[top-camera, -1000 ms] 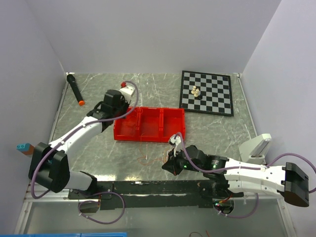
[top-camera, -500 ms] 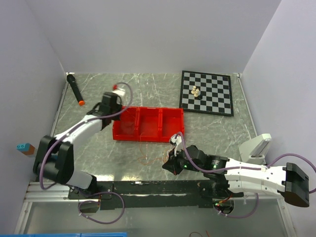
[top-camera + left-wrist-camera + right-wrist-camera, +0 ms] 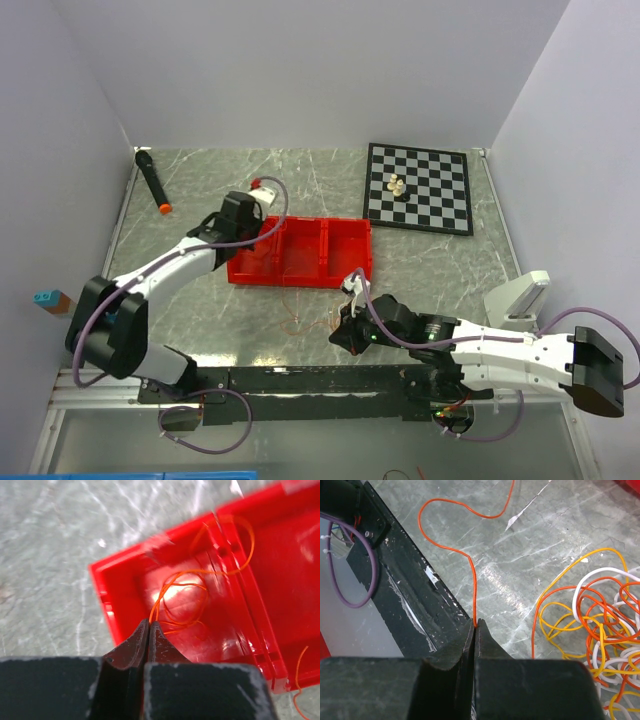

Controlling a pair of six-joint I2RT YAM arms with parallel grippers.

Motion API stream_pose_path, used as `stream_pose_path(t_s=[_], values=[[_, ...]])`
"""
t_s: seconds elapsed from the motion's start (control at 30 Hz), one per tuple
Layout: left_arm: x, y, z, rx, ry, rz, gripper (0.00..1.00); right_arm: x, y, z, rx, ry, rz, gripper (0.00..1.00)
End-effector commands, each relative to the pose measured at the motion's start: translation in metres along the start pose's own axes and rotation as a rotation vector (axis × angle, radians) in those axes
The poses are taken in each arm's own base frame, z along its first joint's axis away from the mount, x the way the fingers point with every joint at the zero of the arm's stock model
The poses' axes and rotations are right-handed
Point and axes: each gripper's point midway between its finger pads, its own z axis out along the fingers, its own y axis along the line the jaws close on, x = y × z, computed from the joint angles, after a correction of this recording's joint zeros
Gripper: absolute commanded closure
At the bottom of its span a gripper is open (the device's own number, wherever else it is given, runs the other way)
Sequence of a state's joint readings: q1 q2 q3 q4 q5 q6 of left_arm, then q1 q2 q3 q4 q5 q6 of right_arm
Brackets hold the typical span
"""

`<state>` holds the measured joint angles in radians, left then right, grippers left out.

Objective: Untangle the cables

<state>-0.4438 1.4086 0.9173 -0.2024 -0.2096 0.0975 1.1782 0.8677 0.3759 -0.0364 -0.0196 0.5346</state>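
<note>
Here a grey marbled table [image 3: 440, 262], walled in pale lilac, holds a red tray [image 3: 345, 245]; left gripper [image 3: 149, 624] clamps an orange cable [image 3: 156, 605] above it, right gripper [image 3: 475, 624] a red-orange cable [image 3: 474, 590].

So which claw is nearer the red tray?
Left. The left claw hangs over the red tray; the right claw is apart from it, at the near edge of the table.

Red three-bin tray [image 3: 320, 277] occupies middle of bench [image 3: 200, 300]; left arm [image 3: 170, 265] reaches over its left bin. Bare stretch right of tray, near side of chessboard [image 3: 440, 200]. Cable clump [image 3: 605, 645] crowds near edge.
</note>
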Motion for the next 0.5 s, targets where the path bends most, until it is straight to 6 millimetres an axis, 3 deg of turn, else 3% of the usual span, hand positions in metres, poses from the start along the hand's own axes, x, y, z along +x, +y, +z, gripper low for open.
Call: stream_pose_path(t_s=[0.0, 0.23, 0.47], values=[[-0.005, -0.007, 0.009, -0.03, 0.013, 0.08, 0.99, -0.024, 0.011, -0.003, -0.023, -0.073, 0.022, 1.0], [0.003, -0.023, 0.025, -0.019, 0.044, 0.109, 0.99, -0.02, 0.007, -0.004, -0.019, -0.078, 0.034, 1.0], [0.032, -0.039, 0.036, 0.065, 0.132, 0.044, 0.96, -0.019, 0.005, -0.005, -0.014, -0.078, 0.038, 1.0]])
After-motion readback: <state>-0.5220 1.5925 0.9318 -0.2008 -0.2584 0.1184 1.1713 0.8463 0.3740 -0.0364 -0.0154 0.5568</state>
